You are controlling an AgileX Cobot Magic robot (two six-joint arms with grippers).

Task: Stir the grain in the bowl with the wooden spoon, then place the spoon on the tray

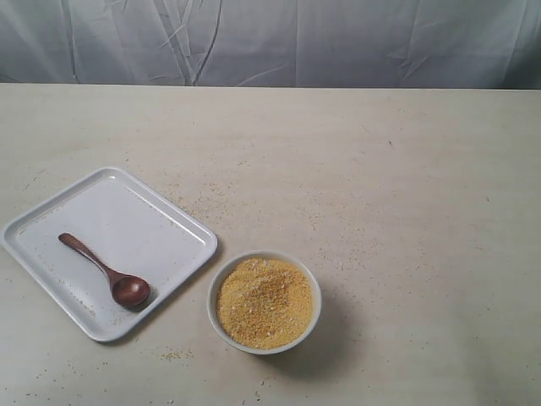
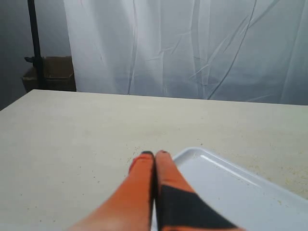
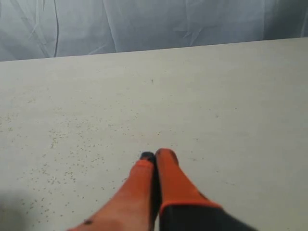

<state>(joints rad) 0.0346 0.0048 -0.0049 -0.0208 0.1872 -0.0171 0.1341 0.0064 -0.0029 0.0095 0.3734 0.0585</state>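
The wooden spoon is lying on the tray at the left of the table, its handle pointing far-left and its oval bowl towards the tray's near corner. Just right of that tray the bowl is sitting close by, holding the grain, with stray specks lying around it. The left gripper is hanging beside the tray's rim with fingers pressed together, gripping nothing. The right gripper is hovering over speckled tabletop, likewise closed up and empty.
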